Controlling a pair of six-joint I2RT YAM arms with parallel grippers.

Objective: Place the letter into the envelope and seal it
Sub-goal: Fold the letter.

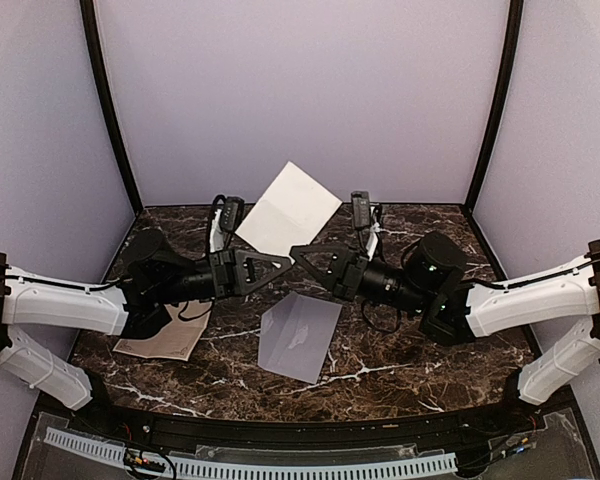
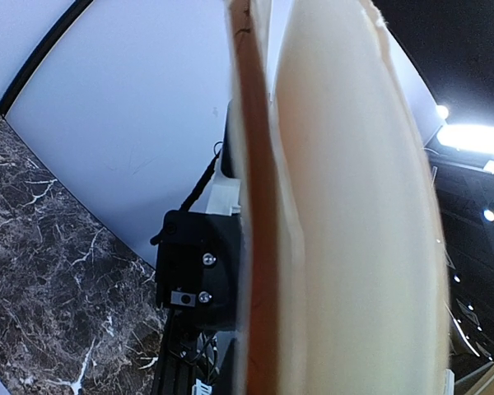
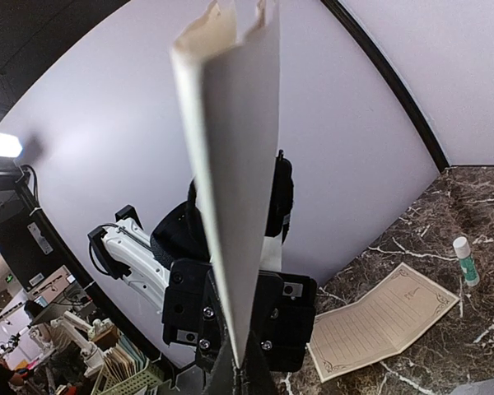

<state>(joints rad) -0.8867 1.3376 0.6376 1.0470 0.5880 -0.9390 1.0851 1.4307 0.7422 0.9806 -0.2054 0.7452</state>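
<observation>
Pale grey-lavender paper envelope (image 1: pixel 300 338) lies flat mid-desk; left fingers (image 1: pixel 273 266) and right fingers (image 1: pixel 312 256) both pinch an upright folded cream sheet (image 1: pixel 290 205).

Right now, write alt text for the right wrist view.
A pale folded sheet stands edge-on mid-frame, pinched at its base by the right hand, the left arm behind it. A tan bordered sheet and a green-and-white tube sit on the marble table.

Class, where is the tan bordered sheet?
Top view: tan sheet lies near-left on the table, partly under the left arm, beside the flat pale sheet.
</observation>
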